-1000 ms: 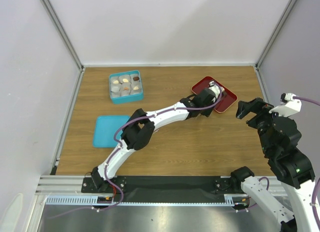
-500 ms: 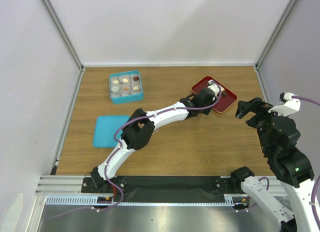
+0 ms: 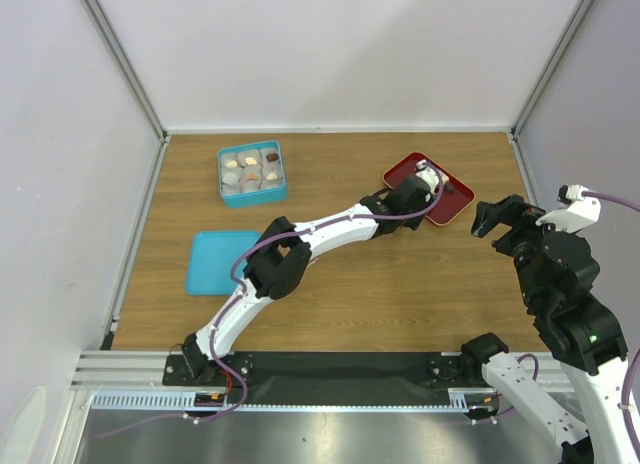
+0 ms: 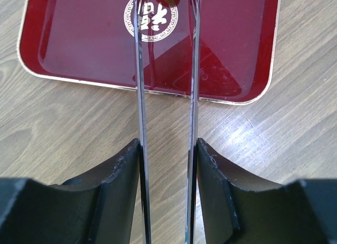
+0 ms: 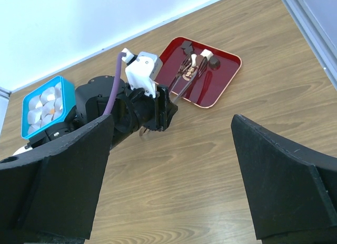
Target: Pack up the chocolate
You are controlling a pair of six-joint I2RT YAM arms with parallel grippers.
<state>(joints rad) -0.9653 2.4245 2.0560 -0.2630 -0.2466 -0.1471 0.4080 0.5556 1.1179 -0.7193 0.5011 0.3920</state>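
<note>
- Left hand (image 4: 167, 149) is clamped on one pair of tongs (image 4: 139, 86); the chocolate (image 5: 207, 55) lies ahead of it at the tong tips, on one red tray (image 4: 237, 54).
- Right hand (image 5: 168, 175) has its fingers wide apart; the tray is to its left.
- Pieces too small to count.

The left arm (image 3: 320, 229) is built of white tubular links joined by bulky black motor housings. A purple cable (image 3: 238, 266) runs alongside it, back from the left claw (image 4: 167, 146). Just behind that claw sits a white boxy mount (image 5: 141, 70). The claw's two fingers (image 4: 113, 196) are thick matte black plastic with rough, chipped inner edges. The right arm (image 3: 560, 284) is mostly black behind the right claw (image 5: 171, 149), with a white bracket (image 3: 572, 212) and a second purple cable (image 3: 615, 199). Further back a small green light (image 3: 597, 337) glows on a black housing. Its broad black wedge fingers (image 5: 58, 186) are plain.
</note>
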